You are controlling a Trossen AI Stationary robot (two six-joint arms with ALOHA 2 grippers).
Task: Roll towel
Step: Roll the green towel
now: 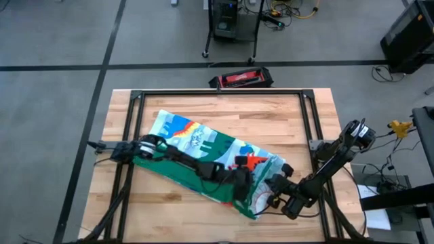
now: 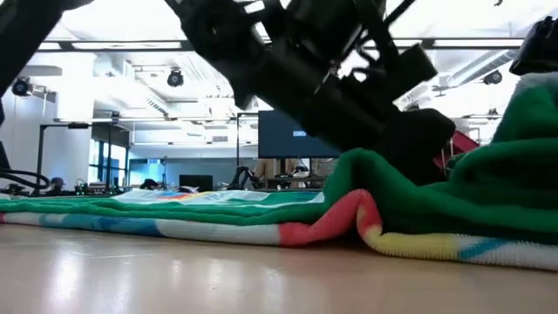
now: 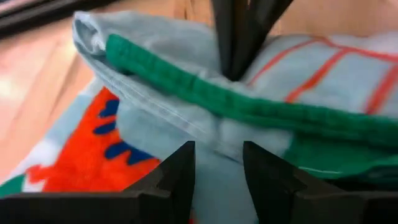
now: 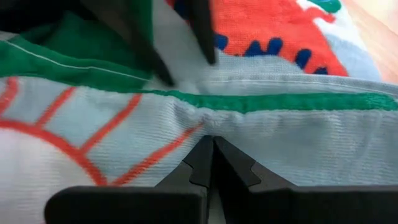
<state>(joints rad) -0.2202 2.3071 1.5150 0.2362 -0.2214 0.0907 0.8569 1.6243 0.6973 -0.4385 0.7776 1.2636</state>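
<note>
Towel [image 1: 203, 152]: your right end effector [image 1: 277, 198] is pinched together on its folded edge, your left end effector [image 1: 249, 192] apart over the fold, to start rolling it across the table [image 1: 285, 115].

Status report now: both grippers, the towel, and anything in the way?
Left gripper open over the towel. Right gripper shut, tips at the towel's green edge near the table front. Towel folded, not rolled. Nothing in the way.

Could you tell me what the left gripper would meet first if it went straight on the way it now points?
Most likely the towel: the left gripper has its fingers open just short of the pale cloth, with the green border fold right beyond. The right gripper's fingers lie farther on; depth is unclear.
</note>
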